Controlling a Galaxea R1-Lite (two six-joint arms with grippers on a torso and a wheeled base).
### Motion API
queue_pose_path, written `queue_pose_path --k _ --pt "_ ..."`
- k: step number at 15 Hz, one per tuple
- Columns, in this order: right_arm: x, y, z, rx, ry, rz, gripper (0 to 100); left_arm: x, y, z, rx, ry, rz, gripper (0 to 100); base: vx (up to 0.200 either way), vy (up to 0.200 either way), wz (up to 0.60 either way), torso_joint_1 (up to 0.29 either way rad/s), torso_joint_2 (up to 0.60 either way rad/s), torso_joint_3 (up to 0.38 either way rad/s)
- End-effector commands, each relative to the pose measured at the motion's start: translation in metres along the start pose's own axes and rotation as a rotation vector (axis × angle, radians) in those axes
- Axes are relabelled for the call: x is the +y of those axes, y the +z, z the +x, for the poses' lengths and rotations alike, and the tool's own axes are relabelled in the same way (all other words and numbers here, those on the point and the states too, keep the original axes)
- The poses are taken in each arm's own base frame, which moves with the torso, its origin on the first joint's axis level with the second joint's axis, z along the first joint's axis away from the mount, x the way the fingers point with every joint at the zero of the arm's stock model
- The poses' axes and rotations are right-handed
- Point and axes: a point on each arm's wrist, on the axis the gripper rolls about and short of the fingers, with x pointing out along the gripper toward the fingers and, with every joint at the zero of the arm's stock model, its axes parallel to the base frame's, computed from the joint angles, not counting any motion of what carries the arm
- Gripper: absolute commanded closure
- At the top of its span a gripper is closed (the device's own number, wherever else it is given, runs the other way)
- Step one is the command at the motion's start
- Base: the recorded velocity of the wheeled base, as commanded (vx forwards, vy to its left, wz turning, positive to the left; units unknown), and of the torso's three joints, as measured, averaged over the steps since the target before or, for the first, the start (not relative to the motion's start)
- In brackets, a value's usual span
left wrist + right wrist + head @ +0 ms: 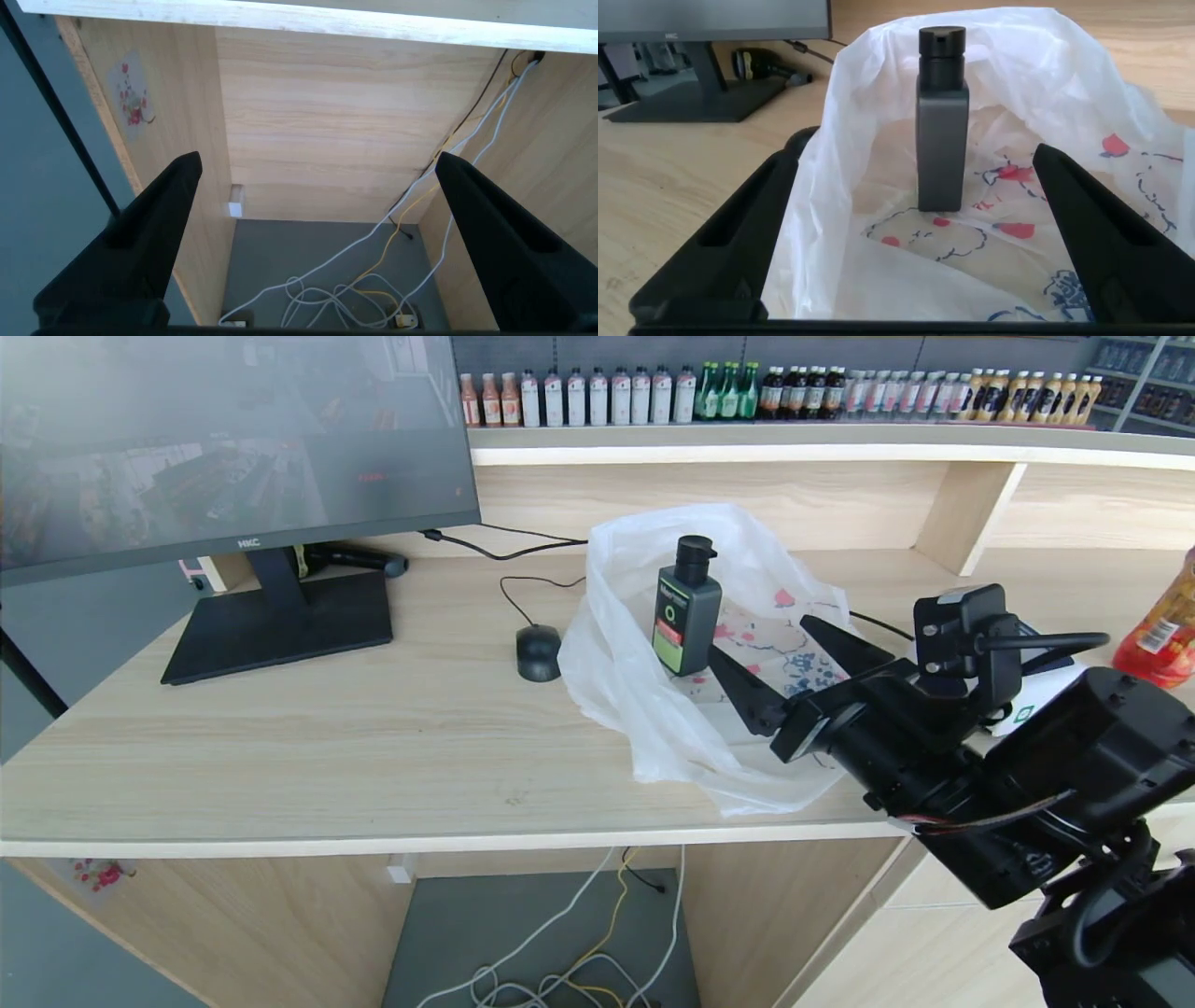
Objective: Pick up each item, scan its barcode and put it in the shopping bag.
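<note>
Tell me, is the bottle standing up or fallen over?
Standing up. The bottle rests on its base inside the bag, with its narrow top pointing straight up.

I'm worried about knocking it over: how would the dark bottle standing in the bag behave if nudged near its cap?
The bottle is tall and narrow, standing upright on thin bag film, so it would probably tip rather than slide. Its flat-sided body looks rigid, likely easy to clamp.

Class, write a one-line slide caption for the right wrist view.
Open right gripper poised before an upright dark bottle standing inside the white shopping bag on the wooden counter.
</note>
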Motion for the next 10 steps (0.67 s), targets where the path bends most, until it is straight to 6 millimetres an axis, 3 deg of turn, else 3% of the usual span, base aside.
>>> queue_pose_path --k 1,2,10 --pt "0.0002 -0.0059 -0.0041 0.027 0.002 -0.002 0 0.0 0.0 0.0 -0.001 0.0 0.0 0 0.0 0.0 0.0 0.0 0.0 0.0" --pt "0.0002 -0.0059 -0.0041 0.027 0.002 -0.002 0 0.0 0.0 0.0 -0.001 0.0 0.0 0 0.0 0.0 0.0 0.0 0.0 0.0" --pt "-0.0023 -0.0116 0.0056 0.018 -0.015 0.007 0 0.0 0.0 0.0 -0.001 0.0 -0.003 0 0.0 -0.2 0.0 0.002 0.0 0.003"
